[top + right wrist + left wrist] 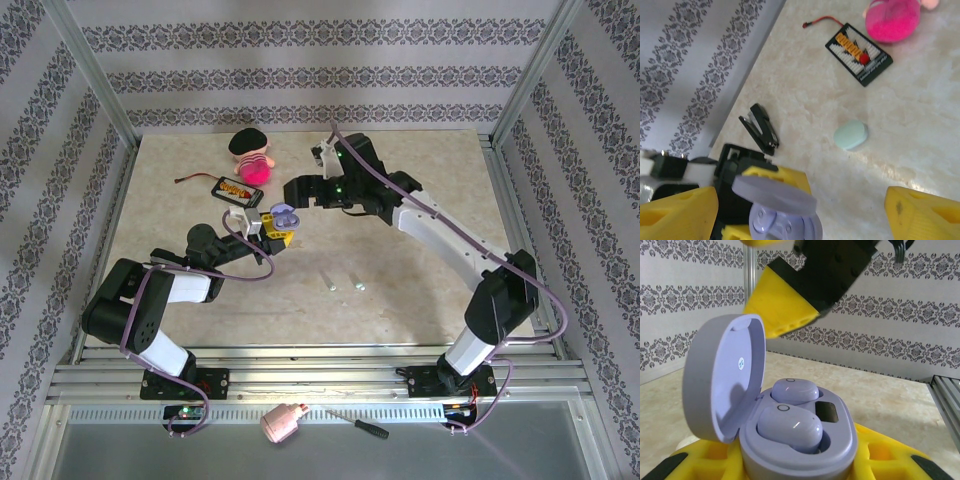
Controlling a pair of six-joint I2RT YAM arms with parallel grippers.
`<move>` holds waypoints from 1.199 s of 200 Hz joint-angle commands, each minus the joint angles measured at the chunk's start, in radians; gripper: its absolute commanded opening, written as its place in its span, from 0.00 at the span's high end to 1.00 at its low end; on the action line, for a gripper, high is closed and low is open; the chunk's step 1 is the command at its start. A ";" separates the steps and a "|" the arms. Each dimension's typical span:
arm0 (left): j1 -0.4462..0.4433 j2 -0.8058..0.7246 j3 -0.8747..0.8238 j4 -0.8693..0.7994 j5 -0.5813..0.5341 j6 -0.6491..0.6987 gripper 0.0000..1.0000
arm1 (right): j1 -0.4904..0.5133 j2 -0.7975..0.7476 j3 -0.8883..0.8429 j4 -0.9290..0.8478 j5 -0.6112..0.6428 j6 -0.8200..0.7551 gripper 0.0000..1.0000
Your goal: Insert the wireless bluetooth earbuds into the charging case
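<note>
The left pincer is clenched on the open lilac charging case. Two lilac buds sit in its wells, long axes running 9 to 3. The right pincer hangs released at 12 o'clock over the raised lid, so pressing that down looks next. Overhead, two pale glints of light show on the table, at 5 o'clock from the case and nearer the left arm. The left wrist view gives the filled wells, too small to tell overhead
</note>
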 commanded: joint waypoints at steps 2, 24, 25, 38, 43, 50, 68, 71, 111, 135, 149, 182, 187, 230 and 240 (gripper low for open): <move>0.005 -0.028 -0.011 0.062 -0.003 0.022 0.84 | 0.008 0.058 0.047 -0.039 0.032 -0.018 0.14; 0.005 -0.031 -0.014 0.062 -0.006 0.025 0.84 | 0.009 0.080 0.049 -0.043 0.014 -0.019 0.14; 0.005 -0.031 -0.013 0.062 -0.006 0.025 0.84 | 0.008 0.080 0.048 -0.043 0.013 -0.019 0.14; 0.005 -0.034 -0.014 0.062 -0.008 0.025 0.84 | 0.008 0.079 0.038 -0.047 0.005 -0.020 0.14; 0.005 -0.036 -0.016 0.062 -0.008 0.026 0.84 | 0.009 0.076 0.032 -0.048 0.002 -0.020 0.13; 0.005 -0.037 -0.016 0.063 -0.012 0.025 0.84 | 0.008 0.071 0.022 -0.050 -0.005 -0.024 0.13; 0.005 -0.039 -0.019 0.061 -0.020 0.027 0.84 | 0.012 0.050 -0.014 -0.042 -0.021 -0.030 0.13; 0.005 -0.039 -0.019 0.061 -0.021 0.027 0.84 | 0.011 0.046 -0.022 -0.041 -0.022 -0.030 0.13; 0.005 -0.040 -0.016 0.059 -0.029 0.030 0.84 | 0.012 -0.009 -0.096 -0.024 -0.032 -0.018 0.13; 0.005 -0.039 -0.013 0.057 -0.029 0.030 0.84 | 0.005 -0.047 -0.119 0.022 -0.061 0.019 0.13; 0.005 -0.040 -0.013 0.060 -0.030 0.029 0.85 | -0.006 -0.066 -0.155 0.091 -0.104 0.083 0.12; 0.005 -0.045 -0.018 0.061 -0.059 0.036 0.85 | -0.038 -0.085 -0.357 0.506 -0.282 0.424 0.15; 0.004 -0.046 -0.017 0.061 -0.067 0.038 0.85 | -0.041 -0.082 -0.389 0.604 -0.300 0.489 0.16; 0.005 -0.029 -0.003 0.051 -0.114 0.061 0.84 | -0.039 0.000 -0.510 1.007 -0.366 0.782 0.25; 0.005 -0.023 0.002 0.056 -0.116 0.058 0.84 | -0.036 0.020 -0.523 1.066 -0.368 0.817 0.30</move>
